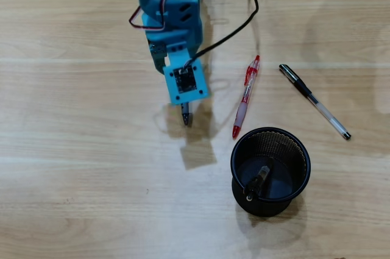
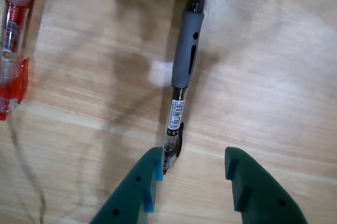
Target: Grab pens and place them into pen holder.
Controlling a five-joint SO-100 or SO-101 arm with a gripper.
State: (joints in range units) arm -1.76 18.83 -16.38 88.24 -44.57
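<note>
Hovering with our gripper point(image 2: 192, 174) fingers apart over the clip end of the grey-grip pen point(image 2: 181, 76), which lies left of the pen holder point(image 1: 270, 170), we should centre the barrel between them before closing.

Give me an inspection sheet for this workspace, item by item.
Surface: light wood table, bare apart from the job's things.
Job's things: black mesh pen holder upright with one pen inside; red pen and black capped pen lying flat beside it; grey-grip pen lying under the arm.
Clutter: nothing seen.
Grippers: gripper open, hovering over the clip end of the grey-grip pen, not closed on it.
Cables: black cable running from the wrist camera across the table; red and white wires on the arm.
Surroundings: nothing seen.
</note>
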